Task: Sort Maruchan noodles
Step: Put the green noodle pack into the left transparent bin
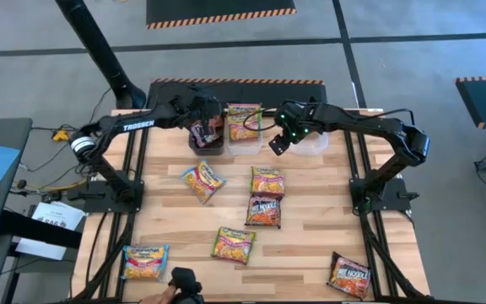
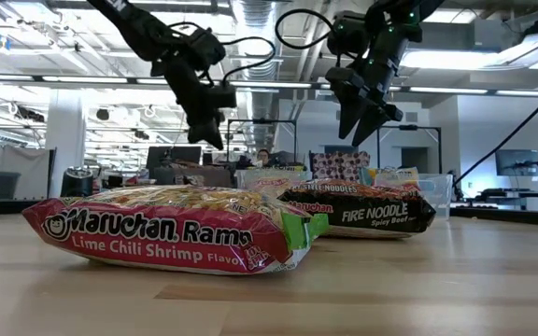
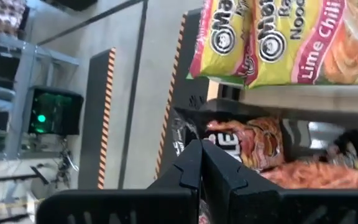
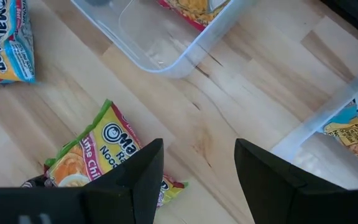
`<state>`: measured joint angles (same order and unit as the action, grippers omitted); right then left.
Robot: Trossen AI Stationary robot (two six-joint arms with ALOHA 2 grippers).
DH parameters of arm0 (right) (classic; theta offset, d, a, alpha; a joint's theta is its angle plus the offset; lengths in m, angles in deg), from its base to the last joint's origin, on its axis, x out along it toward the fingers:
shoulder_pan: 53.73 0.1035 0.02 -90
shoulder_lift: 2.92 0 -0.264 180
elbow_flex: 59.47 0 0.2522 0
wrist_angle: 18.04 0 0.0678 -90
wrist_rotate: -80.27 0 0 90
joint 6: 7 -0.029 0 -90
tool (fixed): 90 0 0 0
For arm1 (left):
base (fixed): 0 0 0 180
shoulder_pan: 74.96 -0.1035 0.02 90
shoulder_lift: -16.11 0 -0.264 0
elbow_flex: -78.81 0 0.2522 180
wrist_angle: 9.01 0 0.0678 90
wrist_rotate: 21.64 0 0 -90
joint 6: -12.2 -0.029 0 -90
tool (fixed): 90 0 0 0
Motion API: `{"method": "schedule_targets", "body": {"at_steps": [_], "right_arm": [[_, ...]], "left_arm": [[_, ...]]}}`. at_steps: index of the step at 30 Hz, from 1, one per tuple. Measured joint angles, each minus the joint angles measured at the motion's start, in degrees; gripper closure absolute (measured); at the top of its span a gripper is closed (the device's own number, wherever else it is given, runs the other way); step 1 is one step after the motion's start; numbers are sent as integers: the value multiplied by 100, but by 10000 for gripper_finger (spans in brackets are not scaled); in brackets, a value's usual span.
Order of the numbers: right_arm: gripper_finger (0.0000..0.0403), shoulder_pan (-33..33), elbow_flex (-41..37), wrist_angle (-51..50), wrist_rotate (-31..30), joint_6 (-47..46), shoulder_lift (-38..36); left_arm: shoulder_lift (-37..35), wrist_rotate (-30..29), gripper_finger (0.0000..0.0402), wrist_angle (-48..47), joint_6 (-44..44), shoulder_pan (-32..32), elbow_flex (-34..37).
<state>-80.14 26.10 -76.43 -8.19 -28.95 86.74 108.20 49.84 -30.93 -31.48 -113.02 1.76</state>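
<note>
Fingers together on left gripper above black tub, dark packets seemingly beneath; right gripper spread, lime packet at six o'clock.

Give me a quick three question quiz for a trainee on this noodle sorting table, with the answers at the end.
1. True or false: the left gripper, over the black tub, is open.
2. Which gripper has open fingers with nothing between them: A the left, B the right gripper?
3. Fill in: the flavor printed on the nearest Maruchan packet in the low view is Lime Chili ____.

Key: 1 false, its fingers are pressed together. 2 B; it hangs over bare wood between the clear tubs. 3 Shrimp.
</note>
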Motion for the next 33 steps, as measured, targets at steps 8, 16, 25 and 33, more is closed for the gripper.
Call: {"method": "schedule_targets", "body": {"at_steps": [8, 16, 25, 33], "right_arm": [[181, -75, 0, 12, 0, 15, 0], [181, -264, 0, 331, 269, 280, 0], [181, -302, 0, 957, 837, 503, 0], [169, -299, 0, 724, 2159, 1057, 0]], "left_arm": [[-520, -348, 402, -78, 874, 4, 0], [-1390, -238, 402, -1177, 2749, -74, 2], [-1519, 2224, 402, -2087, 4736, -345, 2], [-1541, 3977, 402, -1748, 5213, -316, 2]]}}
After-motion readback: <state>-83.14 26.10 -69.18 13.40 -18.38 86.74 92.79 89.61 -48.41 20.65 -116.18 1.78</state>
